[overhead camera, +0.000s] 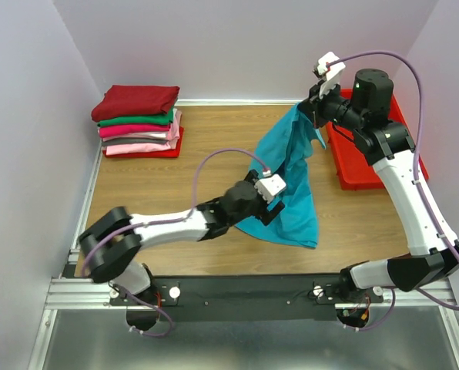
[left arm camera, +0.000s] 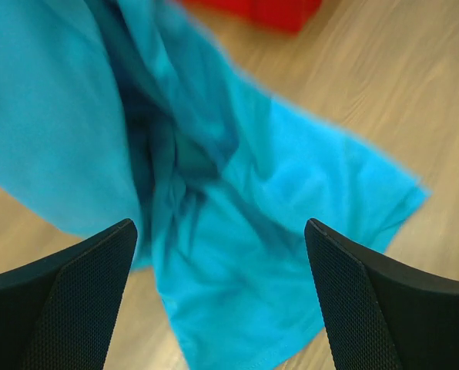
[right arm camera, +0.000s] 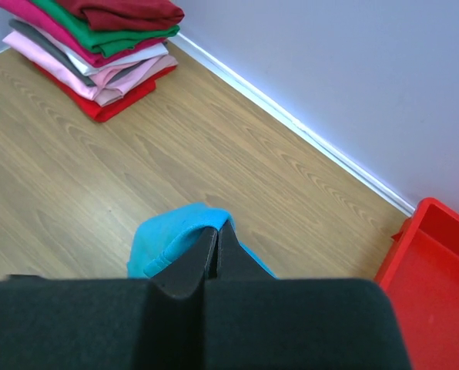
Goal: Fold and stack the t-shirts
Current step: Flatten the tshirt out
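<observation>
Teal t-shirt [overhead camera: 299, 202] draped far-to-near, top pinched by right fingers [right arm camera: 192, 268]; left fingers [left arm camera: 83, 301] spread.

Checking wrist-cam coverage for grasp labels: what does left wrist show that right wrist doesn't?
Left wrist only: the left gripper, jaws wide open and empty, over the teal t-shirt, whose lower part lies spread on the table.
Right wrist only: the right gripper shut on a bunched edge of that shirt, and the stack of folded t-shirts by the wall.
Both: the teal shirt, the wooden table and part of the red bin.
</observation>
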Robot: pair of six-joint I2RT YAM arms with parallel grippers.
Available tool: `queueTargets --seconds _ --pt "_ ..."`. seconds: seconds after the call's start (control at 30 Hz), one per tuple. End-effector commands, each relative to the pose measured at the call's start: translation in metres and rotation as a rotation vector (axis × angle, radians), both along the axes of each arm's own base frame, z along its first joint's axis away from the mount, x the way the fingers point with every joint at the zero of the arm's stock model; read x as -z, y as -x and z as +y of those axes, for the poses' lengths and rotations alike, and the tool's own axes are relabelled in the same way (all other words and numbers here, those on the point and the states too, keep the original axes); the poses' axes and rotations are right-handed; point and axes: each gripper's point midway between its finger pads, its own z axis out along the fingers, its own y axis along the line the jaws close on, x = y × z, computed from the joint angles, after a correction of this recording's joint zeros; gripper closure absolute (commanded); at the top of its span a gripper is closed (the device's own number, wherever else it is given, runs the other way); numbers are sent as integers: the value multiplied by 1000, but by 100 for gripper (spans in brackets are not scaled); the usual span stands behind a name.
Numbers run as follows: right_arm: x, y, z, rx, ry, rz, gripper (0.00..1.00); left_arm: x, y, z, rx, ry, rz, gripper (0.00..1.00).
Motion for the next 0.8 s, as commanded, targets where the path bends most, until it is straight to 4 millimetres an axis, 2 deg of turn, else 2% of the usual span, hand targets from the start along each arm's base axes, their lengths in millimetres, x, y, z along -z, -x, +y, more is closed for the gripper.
queueTargets --seconds 0.0,0.13,0.2,0.23,0.3,0.33,0.37,0.43,0.47,0.5,0.53,0.57,0.6,0.63,0.67,0.7,0.73,0.77 --pt "-17 13 3 -29 -45 -19 100 18 -55 13 -389 -38 -1 3" --pt "-14 16 3 -36 -54 -7 100 35 -85 31 -629 -108 -52 3" --pt "-13 17 3 -38 -57 -1 100 35 -93 36 -695 -111 -73 4" --pt "-11 18 3 -39 -58 4 100 32 -99 41 -757 -114 -102 20" --pt "-10 19 2 -35 -55 3 100 24 -105 43 -798 -107 -121 76" --pt "-10 19 -1 -23 -46 -5 100 17 -106 45 -811 -96 -127 100" --pt "-10 19 -3 -15 -40 -9 100 11 -105 41 -783 -88 -127 100" --pt "-11 16 -12 28 -11 -33 99 -14 -95 39 -730 -36 -125 100" --pt "-14 14 -16 44 3 -49 100 -23 -86 27 -634 -11 -109 100" --pt "-19 11 -25 87 31 -77 100 -49 -69 28 -572 44 -112 100" --pt "-25 9 -30 111 47 -98 100 -62 -57 23 -504 83 -103 100" --pt "-29 6 -35 133 63 -116 100 -75 -35 6 -340 130 -76 100" --pt "-44 5 -42 165 81 -159 100 -101 -14 12 -280 227 -50 100" --pt "-52 4 -44 176 85 -176 100 -114 2 8 -197 270 -30 100" --pt "-58 3 -46 186 91 -191 100 -126 33 -5 -51 310 7 100" --pt "-64 0 -48 195 92 -205 100 -137 51 -7 19 334 26 100" --pt "-79 -1 -49 206 83 -235 100 -157 78 -9 134 364 48 100" --pt "-88 -1 -50 213 73 -252 100 -165 103 -15 201 375 68 100"
